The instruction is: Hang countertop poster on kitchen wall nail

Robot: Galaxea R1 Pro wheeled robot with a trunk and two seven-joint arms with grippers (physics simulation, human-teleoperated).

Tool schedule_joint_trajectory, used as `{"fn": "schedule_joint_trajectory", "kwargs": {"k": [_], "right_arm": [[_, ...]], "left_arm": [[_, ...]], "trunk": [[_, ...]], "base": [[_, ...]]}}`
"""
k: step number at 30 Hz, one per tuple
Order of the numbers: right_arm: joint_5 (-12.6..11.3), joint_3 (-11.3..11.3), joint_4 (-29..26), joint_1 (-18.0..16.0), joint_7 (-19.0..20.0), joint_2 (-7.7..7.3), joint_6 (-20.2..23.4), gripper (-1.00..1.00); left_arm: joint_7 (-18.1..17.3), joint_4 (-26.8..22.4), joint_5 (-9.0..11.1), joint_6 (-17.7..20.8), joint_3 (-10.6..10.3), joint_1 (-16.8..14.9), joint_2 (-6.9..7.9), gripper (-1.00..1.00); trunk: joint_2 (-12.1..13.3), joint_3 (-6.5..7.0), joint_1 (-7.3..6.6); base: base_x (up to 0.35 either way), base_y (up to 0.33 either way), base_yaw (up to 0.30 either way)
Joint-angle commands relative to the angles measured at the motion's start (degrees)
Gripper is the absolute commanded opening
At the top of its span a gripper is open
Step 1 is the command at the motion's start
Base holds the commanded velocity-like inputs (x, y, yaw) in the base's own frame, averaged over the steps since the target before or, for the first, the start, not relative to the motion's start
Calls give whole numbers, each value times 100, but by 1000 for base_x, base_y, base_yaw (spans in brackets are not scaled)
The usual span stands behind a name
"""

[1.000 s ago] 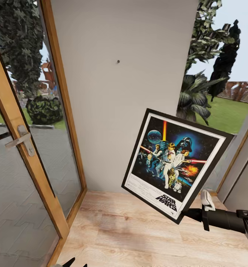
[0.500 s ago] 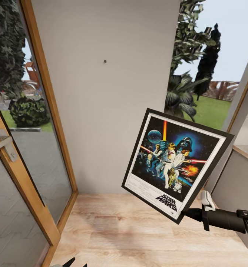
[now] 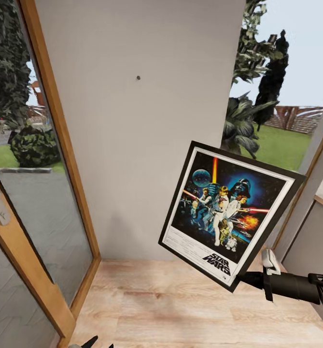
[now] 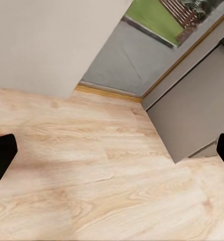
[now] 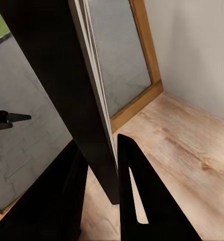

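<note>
The Star Wars poster (image 3: 229,212) hangs tilted in the air at the right of the head view, black frame and white border facing me. My right gripper (image 3: 252,278) is shut on its lower corner. In the right wrist view the frame's dark edge (image 5: 67,85) runs between my two black fingers (image 5: 137,201). A wall nail (image 3: 138,77) shows as a small dark dot high on the pale grey wall (image 3: 142,145), up and left of the poster. My left gripper (image 4: 112,153) stands open over the wood floor, its fingertips (image 4: 1,155) wide apart.
A wood-framed glass door (image 3: 31,203) stands open at the left, close to the wall. A window with garden plants (image 3: 262,96) lies right of the wall. A grey cabinet side (image 3: 311,241) stands at the far right. Light wood floor (image 3: 171,309) lies below.
The head view has swung, so the wall, nail and door have shifted left in the picture. The poster and right gripper keep the same place in the view.
</note>
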Motion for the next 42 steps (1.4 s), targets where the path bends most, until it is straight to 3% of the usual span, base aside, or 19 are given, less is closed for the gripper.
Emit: {"fn": "schedule_joint_trajectory", "kwargs": {"k": [1,12,15,16,17,20,23,28,36,38,39,42], "right_arm": [[2,-4,-3,-6,35,0,76,-100],[2,-8,-3,-6,45,0,89,-100],[-10,20,-18,-9,80,0,70,-100],[-9,339,-768,-158,54,0,299,-100],[-13,408,-948,-390,56,0,648,-100],[-15,684,-1063,-735,60,0,996,-100],[-9,1233,-1124,-1303,62,0,1269,-100],[-9,1503,-1140,-1872,60,13,1822,-100],[0,2095,-1118,-3096,43,95,2688,-100],[5,2327,-1090,-3525,40,165,2862,-100],[10,2995,-565,-4573,34,401,3015,-100],[10,3194,-261,-4907,39,541,3031,-100]], "left_arm": [[-16,-2,22,-9,-2,-1,1,100],[-16,-2,22,-9,-2,-1,1,100],[-16,53,35,-12,88,-1,13,100],[-23,239,33,-14,548,-1,9,100],[-24,308,28,-14,610,-1,5,100],[-28,480,24,-19,644,-1,3,100],[-37,754,20,-28,667,-1,4,100],[-41,921,15,-33,672,-1,10,100],[-42,1034,13,-35,682,-1,15,100],[-39,1039,9,-35,683,-1,13,100],[-40,1043,4,-35,683,-1,14,100],[-41,1044,0,-35,683,-1,12,100]], "trunk": [[-11,-12,7],[-11,-12,7],[-11,-12,7],[-11,-12,7],[-11,-12,7],[-11,-12,7],[-11,-12,7],[-11,-12,7],[-11,-12,7],[-11,-12,7],[-11,-12,7],[-11,-12,7]], "base": [[318,118,0],[298,111,0],[22,7,0],[3,1,0],[1,0,0],[0,0,0],[0,0,0],[0,0,0],[0,0,0],[0,0,0],[0,0,0],[0,0,0]]}}
